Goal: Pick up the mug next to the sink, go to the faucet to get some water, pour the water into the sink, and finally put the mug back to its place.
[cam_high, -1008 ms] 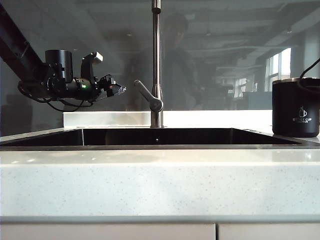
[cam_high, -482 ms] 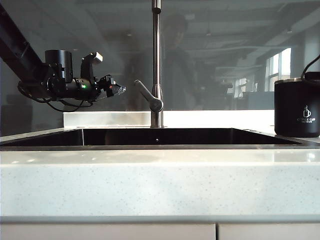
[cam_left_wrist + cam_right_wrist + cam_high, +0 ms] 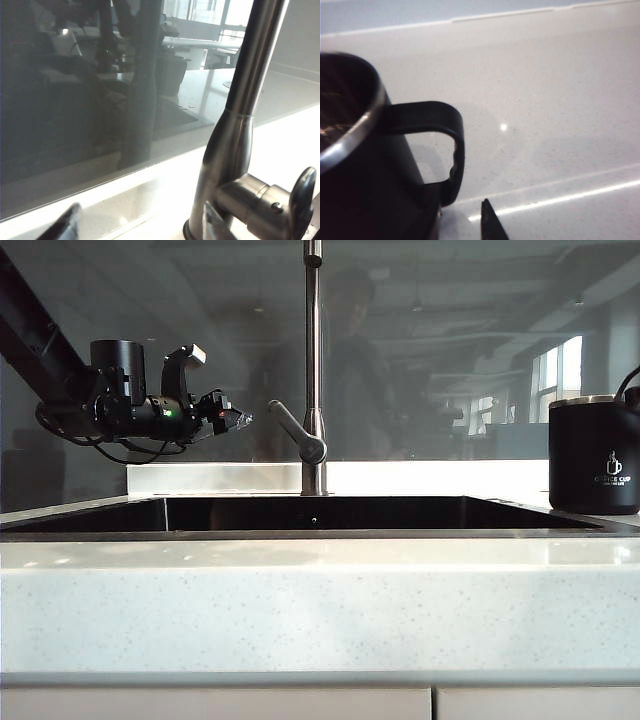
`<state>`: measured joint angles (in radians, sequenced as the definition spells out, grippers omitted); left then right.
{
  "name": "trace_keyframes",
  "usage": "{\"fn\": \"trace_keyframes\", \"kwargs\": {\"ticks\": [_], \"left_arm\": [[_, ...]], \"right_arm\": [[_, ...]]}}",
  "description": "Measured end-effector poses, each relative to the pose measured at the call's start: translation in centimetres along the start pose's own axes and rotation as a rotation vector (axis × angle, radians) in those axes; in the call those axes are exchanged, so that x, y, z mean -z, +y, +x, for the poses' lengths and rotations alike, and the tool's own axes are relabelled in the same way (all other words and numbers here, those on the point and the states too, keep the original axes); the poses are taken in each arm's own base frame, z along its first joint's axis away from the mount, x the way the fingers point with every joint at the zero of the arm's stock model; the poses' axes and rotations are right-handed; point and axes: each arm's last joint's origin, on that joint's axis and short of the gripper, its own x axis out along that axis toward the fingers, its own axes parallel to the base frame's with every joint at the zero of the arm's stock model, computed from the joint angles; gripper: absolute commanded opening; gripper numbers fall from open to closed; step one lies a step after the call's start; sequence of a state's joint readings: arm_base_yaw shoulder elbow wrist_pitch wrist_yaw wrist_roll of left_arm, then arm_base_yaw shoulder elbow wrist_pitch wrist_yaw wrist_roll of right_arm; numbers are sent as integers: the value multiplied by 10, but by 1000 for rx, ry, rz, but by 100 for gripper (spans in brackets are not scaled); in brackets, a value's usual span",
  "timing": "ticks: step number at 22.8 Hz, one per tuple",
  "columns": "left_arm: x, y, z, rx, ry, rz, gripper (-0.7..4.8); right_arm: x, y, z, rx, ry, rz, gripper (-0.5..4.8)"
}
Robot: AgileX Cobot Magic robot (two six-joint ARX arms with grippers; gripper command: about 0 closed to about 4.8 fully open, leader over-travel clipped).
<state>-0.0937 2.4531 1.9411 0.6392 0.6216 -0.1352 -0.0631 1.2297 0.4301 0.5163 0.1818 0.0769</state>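
The black mug (image 3: 595, 455) with a silver rim stands upright on the pale countertop to the right of the sink (image 3: 300, 534). In the right wrist view the mug (image 3: 365, 165) fills the near side, its handle (image 3: 447, 130) free. My right gripper (image 3: 468, 230) is open; one dark fingertip (image 3: 490, 225) stands clear of the handle, and the other is hidden behind the mug. My left gripper (image 3: 235, 418) hangs open over the sink's left part, just left of the faucet (image 3: 313, 360). Its fingers are in the air near the faucet's lever, holding nothing.
The faucet's lever (image 3: 290, 430) angles up to the left, close to my left fingertips. A dark glass wall (image 3: 450, 340) rises behind the sink. The speckled counter's front edge (image 3: 320, 610) spans the foreground. Only a cable of the right arm (image 3: 630, 380) shows at the right edge.
The mug shifted slightly right and now rests on the counter. My right gripper opened and drew back off the mug toward the right edge. The left arm stayed still.
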Motion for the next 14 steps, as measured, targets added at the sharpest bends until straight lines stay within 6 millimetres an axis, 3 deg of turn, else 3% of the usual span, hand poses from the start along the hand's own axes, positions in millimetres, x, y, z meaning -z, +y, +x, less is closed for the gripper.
{"fn": "trace_keyframes", "kwargs": {"ticks": [7,8,9,14], "left_arm": [[0,0,0,0,0,0,305],[0,0,0,0,0,0,305],[0,0,0,0,-1,1,305],[0,0,0,0,0,0,305]], "right_arm": [[-4,-6,-33,-1,-4,36,114],[-5,-6,-37,-2,-8,47,88],[-7,-7,-41,-3,-12,62,5],[-22,-8,-72,-123,-91,90,-6]]}}
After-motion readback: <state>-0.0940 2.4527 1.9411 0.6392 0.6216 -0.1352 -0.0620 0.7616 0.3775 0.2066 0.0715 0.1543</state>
